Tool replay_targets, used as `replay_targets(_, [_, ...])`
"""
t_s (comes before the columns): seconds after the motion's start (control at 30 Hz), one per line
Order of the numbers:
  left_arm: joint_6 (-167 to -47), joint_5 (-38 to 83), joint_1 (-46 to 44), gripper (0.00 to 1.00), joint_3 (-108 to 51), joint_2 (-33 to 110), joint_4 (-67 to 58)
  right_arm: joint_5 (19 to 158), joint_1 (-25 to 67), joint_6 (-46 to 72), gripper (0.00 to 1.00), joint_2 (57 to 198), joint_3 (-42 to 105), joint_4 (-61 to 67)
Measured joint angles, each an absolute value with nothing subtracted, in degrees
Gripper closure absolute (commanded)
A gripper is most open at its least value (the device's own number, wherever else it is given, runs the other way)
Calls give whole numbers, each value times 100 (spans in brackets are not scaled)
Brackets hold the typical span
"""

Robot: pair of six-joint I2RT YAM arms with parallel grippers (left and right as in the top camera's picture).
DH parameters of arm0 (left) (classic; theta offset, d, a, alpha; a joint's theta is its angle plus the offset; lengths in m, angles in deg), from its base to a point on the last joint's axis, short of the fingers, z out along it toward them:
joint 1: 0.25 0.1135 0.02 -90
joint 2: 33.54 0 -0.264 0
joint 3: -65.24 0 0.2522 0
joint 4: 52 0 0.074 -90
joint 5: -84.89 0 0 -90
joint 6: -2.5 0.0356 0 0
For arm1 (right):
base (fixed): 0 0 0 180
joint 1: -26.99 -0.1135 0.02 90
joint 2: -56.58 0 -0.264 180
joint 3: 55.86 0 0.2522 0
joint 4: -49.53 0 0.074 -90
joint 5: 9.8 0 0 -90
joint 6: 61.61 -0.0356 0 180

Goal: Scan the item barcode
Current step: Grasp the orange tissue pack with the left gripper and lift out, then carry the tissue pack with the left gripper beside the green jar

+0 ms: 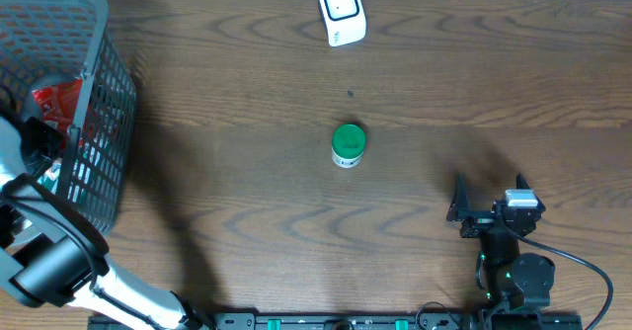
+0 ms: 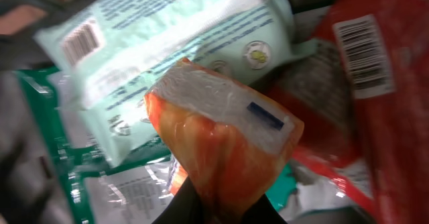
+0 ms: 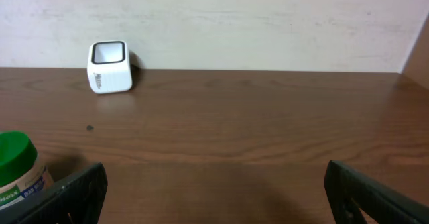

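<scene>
L gripper [image 2: 218, 207] was clamped shut on the orange packet [image 2: 224, 140] inside the basket [image 1: 109, 83]; R gripper [image 3: 214, 197] was seen wide open, empty, near the green-capped jar [image 1: 348, 145]

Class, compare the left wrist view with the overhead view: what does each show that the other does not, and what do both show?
Left wrist only: the orange packet clamped by the left gripper, and a pale green pack. Overhead only: the white scanner, the green-lidded jar, the open right gripper. Both: the basket and the red package.
</scene>
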State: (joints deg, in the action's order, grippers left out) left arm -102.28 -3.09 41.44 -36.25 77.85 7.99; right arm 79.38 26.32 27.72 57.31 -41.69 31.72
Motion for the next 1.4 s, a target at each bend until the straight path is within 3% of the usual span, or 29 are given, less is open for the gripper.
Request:
replay_targets(0.33, [-10270,1424,4605,92,-3607,6006,332,7938,2632,2775,1,5731,-4169,3172])
replay_targets(0.63, [-10552,3243,4295,93,-3609,4063,616,7941,2632,2772,1,5731,-4169,3172])
replay_targets(0.8, [-10567,4010,3261,92,-3609,3803,1267,7938,2632,2772,1,5731,-4169,3174])
replay_targets(1.0, [-10464,3966,1410,92,-3535,4089,1674,7938,2632,2772,1,5731,-4169,3172])
replay_targets(1.2, [-10318,3604,-70,93,-3229,4968,1661,7938,2632,2772,1,5731,-4169,3172])
replay_targets(1.4, [-10200,3475,-798,93,-3129,6220,1457,7938,2632,2772,1,5731,-4169,3172])
